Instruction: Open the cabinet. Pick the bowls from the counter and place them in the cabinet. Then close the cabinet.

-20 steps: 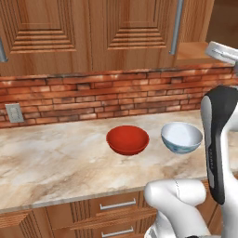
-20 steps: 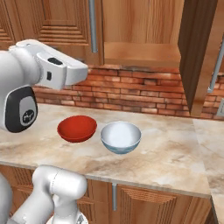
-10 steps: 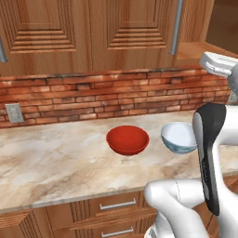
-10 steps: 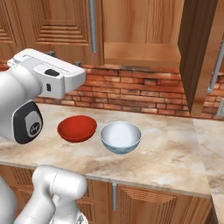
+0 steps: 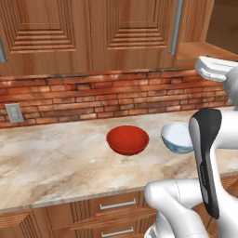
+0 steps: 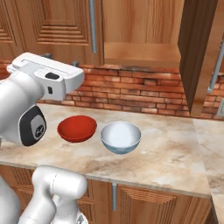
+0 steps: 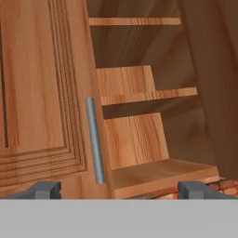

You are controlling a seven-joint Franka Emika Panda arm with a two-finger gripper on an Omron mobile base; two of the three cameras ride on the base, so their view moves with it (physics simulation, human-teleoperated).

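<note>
The cabinet (image 6: 144, 48) hangs above the tabletop (image 6: 175, 153), and everything else is placed against it. Its right door (image 6: 199, 48) is swung out toward the room, leaving the wooden shelves (image 7: 158, 172) inside bare to view; its left door (image 6: 57, 26) is shut, with the long silver bar handle (image 6: 92, 26) upright at its inner edge. Below the cabinet runs a red brick backsplash (image 5: 116, 95), and below that the marbled tabletop stretches wide across both base views. The white arm (image 6: 30, 105) rises in front of the shut door. On the tabletop, under the open half of the cabinet, sits the pale bowl (image 6: 120, 137), and just beside it, under the shut door, the red bowl (image 6: 77, 128); both stand upright and apart from each other. The hand (image 7: 120, 189) faces the cabinet at the level of its lowest shelf, its fingertips (image 7: 44, 189) spread wide apart with nothing between them.
</note>
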